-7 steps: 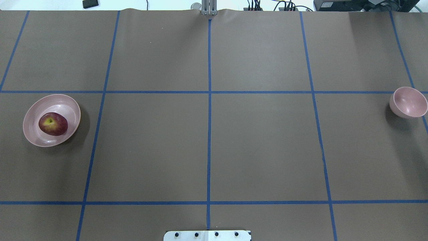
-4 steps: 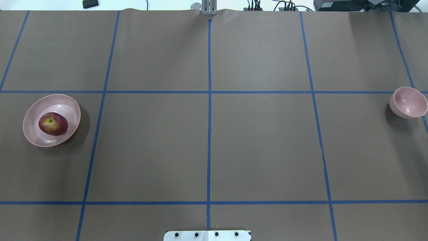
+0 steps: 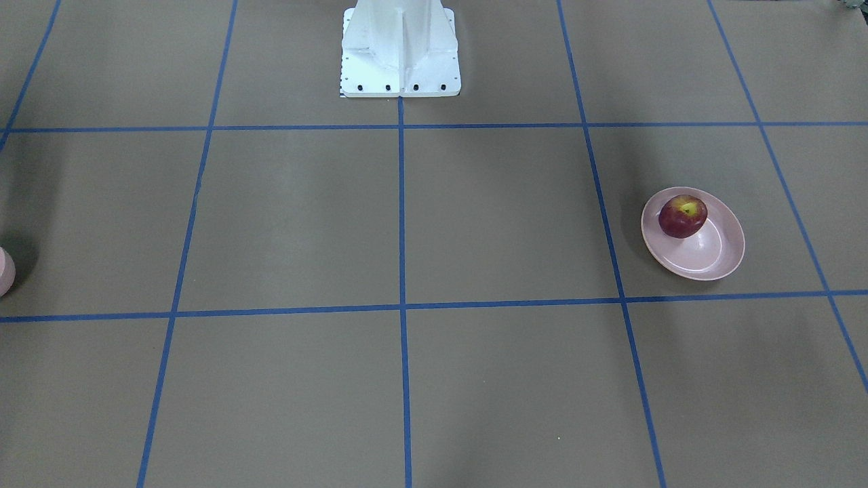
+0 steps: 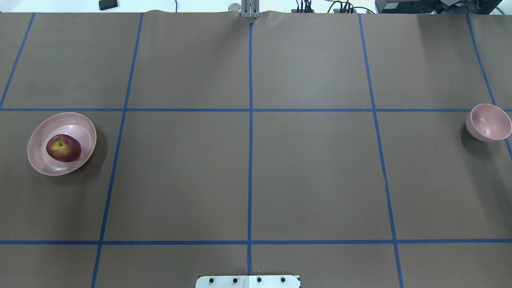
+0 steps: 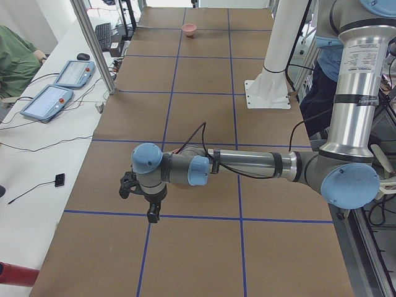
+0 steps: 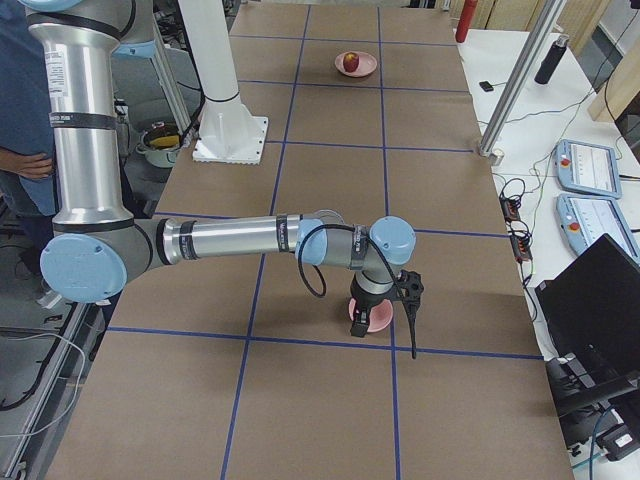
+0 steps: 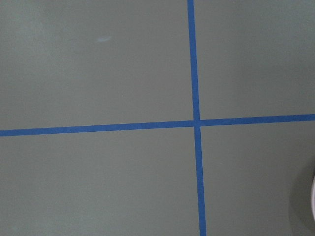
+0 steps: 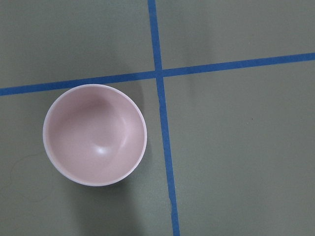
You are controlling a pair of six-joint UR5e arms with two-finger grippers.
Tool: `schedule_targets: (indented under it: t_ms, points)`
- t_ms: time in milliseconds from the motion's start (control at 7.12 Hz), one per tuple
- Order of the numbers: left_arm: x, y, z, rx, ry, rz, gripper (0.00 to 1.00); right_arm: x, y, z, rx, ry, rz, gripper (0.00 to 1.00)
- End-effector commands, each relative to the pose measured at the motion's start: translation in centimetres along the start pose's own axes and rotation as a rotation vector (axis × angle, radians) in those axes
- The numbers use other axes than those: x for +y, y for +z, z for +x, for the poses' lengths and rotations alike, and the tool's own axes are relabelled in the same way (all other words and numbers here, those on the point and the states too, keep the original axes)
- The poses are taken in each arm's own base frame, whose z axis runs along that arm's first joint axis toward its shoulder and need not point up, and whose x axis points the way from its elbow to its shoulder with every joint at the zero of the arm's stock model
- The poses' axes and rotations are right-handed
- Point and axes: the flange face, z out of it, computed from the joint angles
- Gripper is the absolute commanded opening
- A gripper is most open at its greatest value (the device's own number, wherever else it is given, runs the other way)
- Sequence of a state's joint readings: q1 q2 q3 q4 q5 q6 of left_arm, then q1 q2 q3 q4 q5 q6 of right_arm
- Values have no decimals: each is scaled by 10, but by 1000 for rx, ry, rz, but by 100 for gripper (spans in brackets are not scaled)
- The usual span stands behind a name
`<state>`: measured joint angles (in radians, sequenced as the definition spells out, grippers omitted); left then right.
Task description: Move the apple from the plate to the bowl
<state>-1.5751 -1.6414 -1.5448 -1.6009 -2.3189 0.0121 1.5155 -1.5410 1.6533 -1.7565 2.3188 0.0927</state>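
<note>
Overhead exterior: plate (image 4: 82, 130) left edge, bowl (image 4: 489, 122) right

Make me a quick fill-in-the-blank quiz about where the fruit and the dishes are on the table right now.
1. The ____ lies on the plate.
2. The bowl is ____ inside.
3. In the overhead view, the bowl stands near the ____ edge.
4. The tape lines forming the grid are ____.
Missing words: apple; empty; right; blue.
</note>
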Motion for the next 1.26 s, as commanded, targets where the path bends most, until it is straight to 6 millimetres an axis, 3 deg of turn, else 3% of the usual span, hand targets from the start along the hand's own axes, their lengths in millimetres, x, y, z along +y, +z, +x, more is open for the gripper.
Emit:
schedule_targets:
  t_ms: [0,140,281,702,843,1124]
  points:
    - [-5,-4,7,7,12,9,98,-8,-10,-4,67,-87,109,100]
    - [-6,-5,10,10,17,16,98,-25,-13,-13,76,-135,138,100]
    - [-7,-6,11,10,28,28,98,-29,-23,-21,66,-152,161,100]
    - [-8,-8,13,13,54,57,98,-40,-5,-46,64,-192,128,100]
    - [-10,-11,15,13,58,61,98,-40,-3,-46,59,-207,142,100]
    - [-11,-18,23,13,70,76,98,-50,54,-5,-39,-262,173,100]
